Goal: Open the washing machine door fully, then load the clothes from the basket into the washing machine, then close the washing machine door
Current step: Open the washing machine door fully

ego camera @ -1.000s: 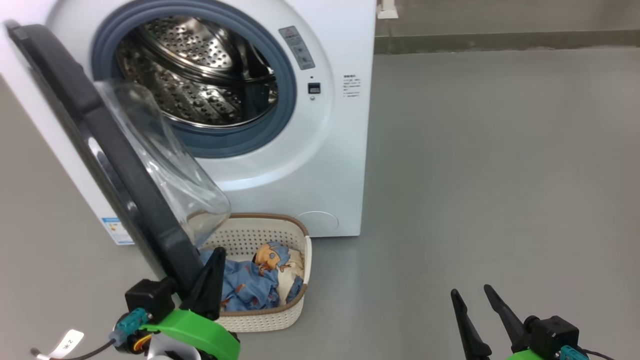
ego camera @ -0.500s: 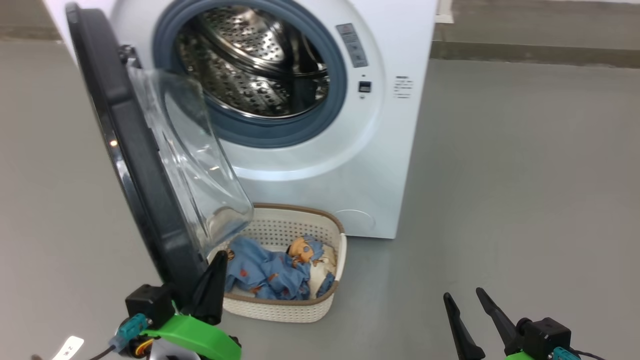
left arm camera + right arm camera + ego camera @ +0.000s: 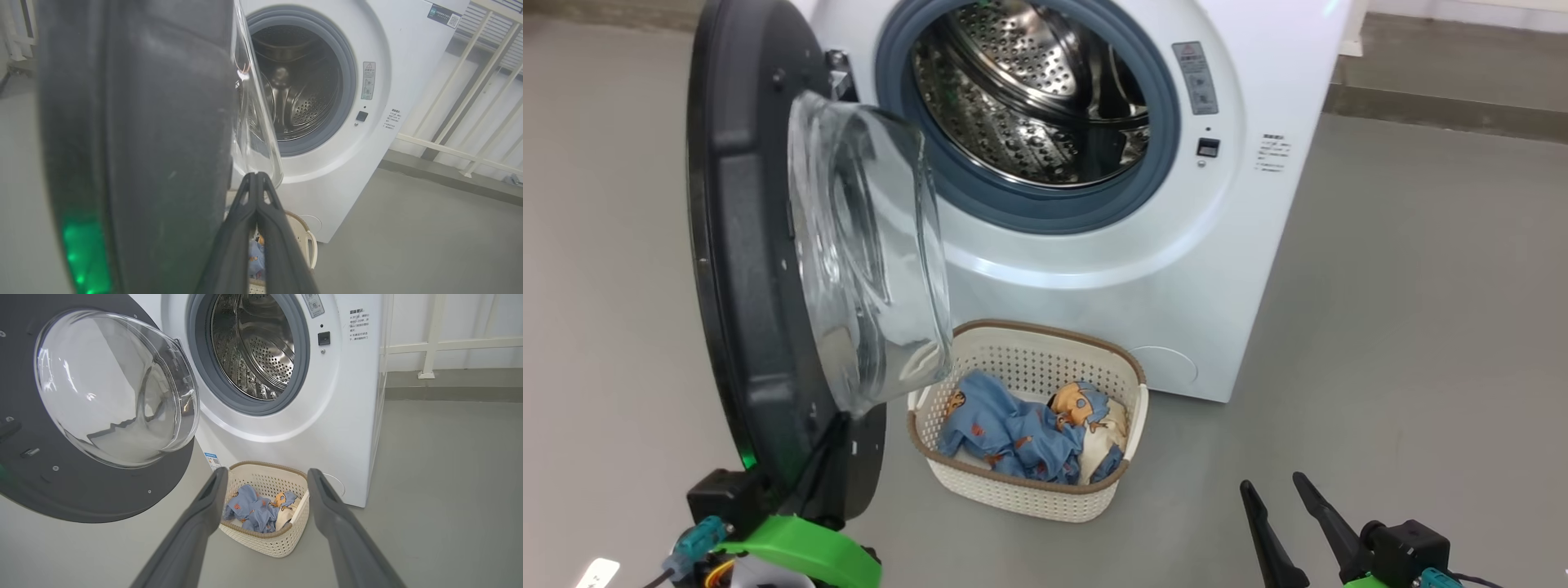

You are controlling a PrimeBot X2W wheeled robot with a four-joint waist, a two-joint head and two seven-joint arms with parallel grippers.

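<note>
— Swung wider since a second ago, the washing machine door (image 3: 743, 245) now shows its inner face.
— Grippers?
— At seven o'clock my left gripper (image 3: 256, 176) is pinched shut, empty, by the door's lower edge; at five my right gripper (image 3: 1272, 483) stands spread.
— Load?
— At six the clothes (image 3: 1013, 429) lie in the basket (image 3: 1029, 498), clear of the door; at twelve the drum (image 3: 1029, 106) gapes. Loading can't start yet, I judge.

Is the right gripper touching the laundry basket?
Apart. The head view shows the right gripper off to the right of the basket, with bare floor between them.
</note>
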